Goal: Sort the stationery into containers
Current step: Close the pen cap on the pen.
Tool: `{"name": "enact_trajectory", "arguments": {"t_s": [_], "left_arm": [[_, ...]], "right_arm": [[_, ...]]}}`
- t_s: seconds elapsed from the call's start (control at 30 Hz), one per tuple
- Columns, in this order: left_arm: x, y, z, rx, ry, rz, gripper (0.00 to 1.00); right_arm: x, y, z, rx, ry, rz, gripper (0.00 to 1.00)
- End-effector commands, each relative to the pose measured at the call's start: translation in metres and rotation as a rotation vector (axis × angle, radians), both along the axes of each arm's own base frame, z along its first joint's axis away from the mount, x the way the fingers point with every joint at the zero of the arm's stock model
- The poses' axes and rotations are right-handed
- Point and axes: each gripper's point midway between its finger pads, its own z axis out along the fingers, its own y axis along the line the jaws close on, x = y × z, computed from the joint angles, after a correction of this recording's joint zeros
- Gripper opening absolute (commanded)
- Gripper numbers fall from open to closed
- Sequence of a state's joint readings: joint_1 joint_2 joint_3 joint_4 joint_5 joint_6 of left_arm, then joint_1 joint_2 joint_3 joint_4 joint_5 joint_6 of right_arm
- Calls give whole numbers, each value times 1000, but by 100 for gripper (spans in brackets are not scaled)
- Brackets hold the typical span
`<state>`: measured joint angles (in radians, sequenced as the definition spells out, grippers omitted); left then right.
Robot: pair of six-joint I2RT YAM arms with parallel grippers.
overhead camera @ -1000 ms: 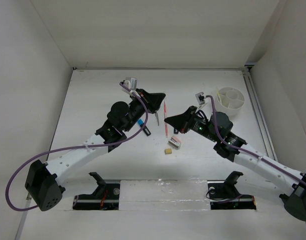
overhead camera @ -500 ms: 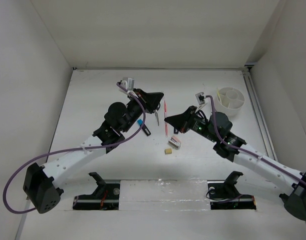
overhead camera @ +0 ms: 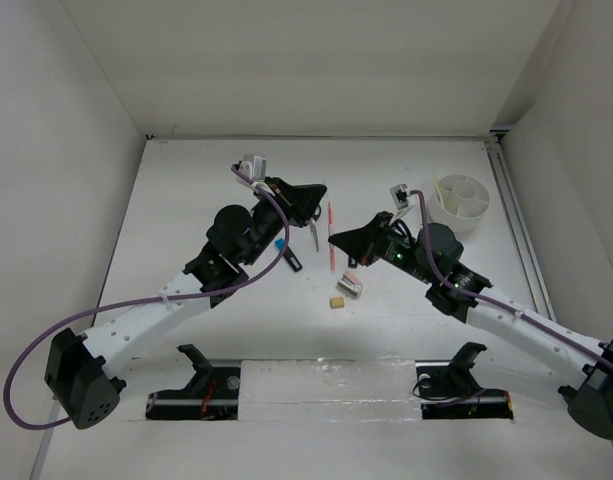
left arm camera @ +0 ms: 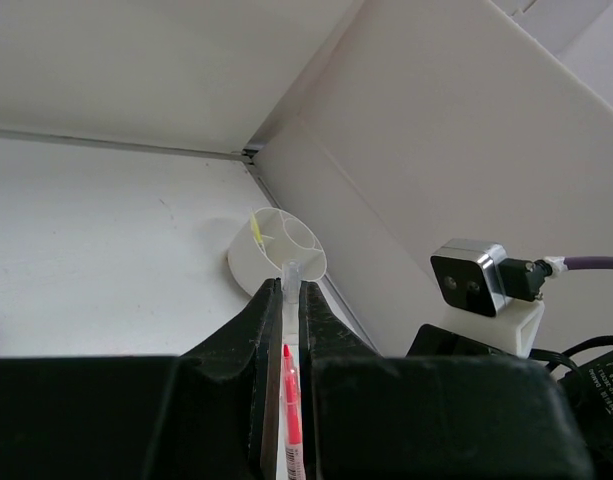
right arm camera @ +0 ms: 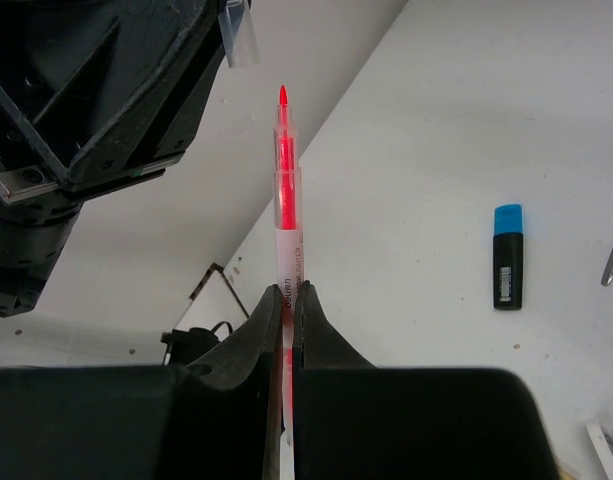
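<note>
Right gripper point(right arm camera: 287, 292) is clamped on the pink pencil point(right arm camera: 284, 190) near its middle, over the middle of the tabletop. The white organizer point(overhead camera: 454, 222) sits by the far right corner. Left gripper point(left arm camera: 291, 290) is closed, close by the pencil tip. Risks: a free end pivots in the jaws, knocks the left gripper, or snags a divider and tips the organizer.

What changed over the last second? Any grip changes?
Left gripper drifted slightly left, away from the pink pen. Nothing was grabbed or released: it is shut on a clear piece, and the right gripper is shut on the pen. Organizer unmoved.
</note>
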<state>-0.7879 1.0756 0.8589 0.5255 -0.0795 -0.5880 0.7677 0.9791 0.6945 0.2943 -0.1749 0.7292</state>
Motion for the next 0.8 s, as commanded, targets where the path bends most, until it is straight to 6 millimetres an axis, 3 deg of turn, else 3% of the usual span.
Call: {"name": "enact_trajectory", "arguments": {"t_s": [0.0,0.77], "left_arm": [[-3,4,31,-66,-50,-1,0],[-1,-1,22,-52,-38,-10,0]], "right_arm": [[-1,3,33,49,-73,6,0],[-2,6,39,50,-88,25,0]]}}
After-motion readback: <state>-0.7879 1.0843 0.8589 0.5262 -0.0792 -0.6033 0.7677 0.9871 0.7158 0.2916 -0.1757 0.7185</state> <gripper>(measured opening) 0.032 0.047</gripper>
